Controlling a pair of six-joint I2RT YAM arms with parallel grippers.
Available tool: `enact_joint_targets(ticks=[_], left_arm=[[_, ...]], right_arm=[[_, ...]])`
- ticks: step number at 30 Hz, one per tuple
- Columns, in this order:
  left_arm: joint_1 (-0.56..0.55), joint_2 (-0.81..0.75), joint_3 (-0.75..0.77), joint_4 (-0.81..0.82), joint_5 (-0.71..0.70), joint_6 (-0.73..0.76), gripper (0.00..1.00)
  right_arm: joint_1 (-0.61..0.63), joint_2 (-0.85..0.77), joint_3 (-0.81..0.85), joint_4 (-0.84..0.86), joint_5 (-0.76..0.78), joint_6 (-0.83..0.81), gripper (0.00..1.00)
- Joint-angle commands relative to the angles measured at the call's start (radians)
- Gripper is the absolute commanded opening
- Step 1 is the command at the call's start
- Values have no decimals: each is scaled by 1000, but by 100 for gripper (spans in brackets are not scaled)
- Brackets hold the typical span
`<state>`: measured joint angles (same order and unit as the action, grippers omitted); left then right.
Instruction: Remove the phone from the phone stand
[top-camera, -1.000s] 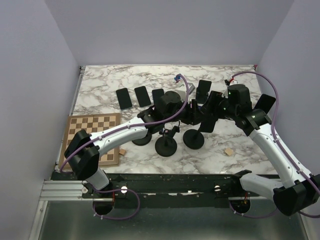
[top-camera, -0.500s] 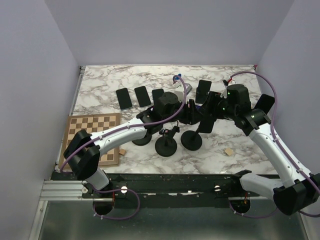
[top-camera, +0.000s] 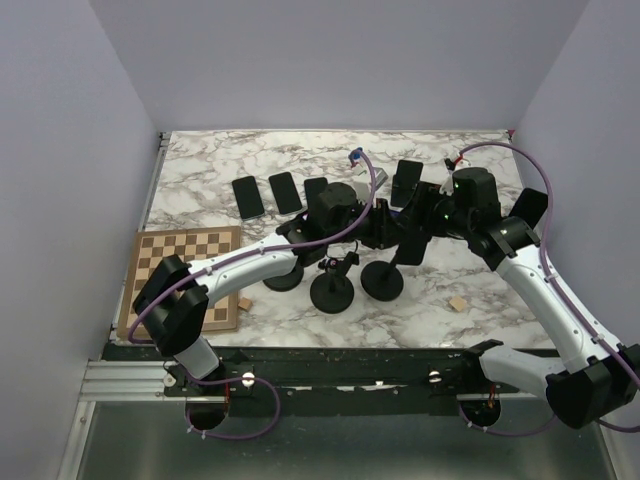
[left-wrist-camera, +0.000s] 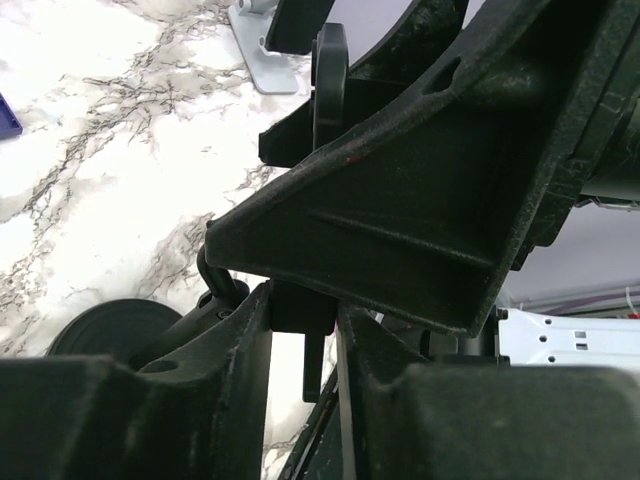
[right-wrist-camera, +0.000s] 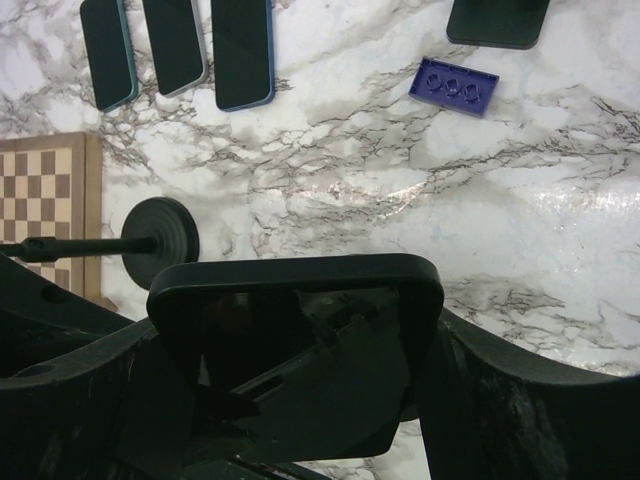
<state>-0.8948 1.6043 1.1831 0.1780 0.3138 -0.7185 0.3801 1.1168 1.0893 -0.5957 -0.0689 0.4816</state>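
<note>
A black phone (top-camera: 411, 248) hangs tilted above the table's middle, next to a black phone stand with a round base (top-camera: 383, 281). My right gripper (top-camera: 420, 230) is shut on the phone; in the right wrist view the phone (right-wrist-camera: 295, 300) sits crosswise between my right gripper's (right-wrist-camera: 295, 400) fingers. My left gripper (top-camera: 386, 228) is shut on the upper part of the stand. In the left wrist view my left gripper (left-wrist-camera: 303, 300) pinches a small black bracket of the stand (left-wrist-camera: 313, 369). Whether the phone still touches the stand's cradle is hidden.
Three phones (top-camera: 285, 192) lie flat at the back left. Another phone on a stand (top-camera: 407, 182) is behind the grippers. Two other round-based stands (top-camera: 332, 293) stand near. A chessboard (top-camera: 185, 275), wooden blocks (top-camera: 458, 303) and a blue brick (right-wrist-camera: 455, 85) lie about.
My right gripper with the phone has shifted slightly to the left. The stand base has edged a little to the left. My left gripper has closed further; my right grip is unchanged.
</note>
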Motion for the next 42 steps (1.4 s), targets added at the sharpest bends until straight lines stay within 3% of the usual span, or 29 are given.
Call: enact_joint_targets(ticks=[1, 7, 13, 23, 35, 42], left_arm=[[8, -7, 17, 70, 47, 8, 26], [43, -39, -62, 175, 115, -25, 0], [69, -76, -118, 225, 170, -32, 0], [131, -48, -92, 93, 299, -33, 0], [163, 8, -81, 139, 545, -5, 0], [169, -4, -61, 58, 619, 88, 0]], right_arm=[[6, -5, 35, 74, -50, 19, 1], [6, -13, 19, 83, -31, -22, 1], [6, -39, -7, 97, 13, -56, 1], [6, -119, -109, 230, -127, -91, 1], [6, -197, -166, 323, -245, -98, 1], [6, -261, -228, 393, -299, -96, 1]])
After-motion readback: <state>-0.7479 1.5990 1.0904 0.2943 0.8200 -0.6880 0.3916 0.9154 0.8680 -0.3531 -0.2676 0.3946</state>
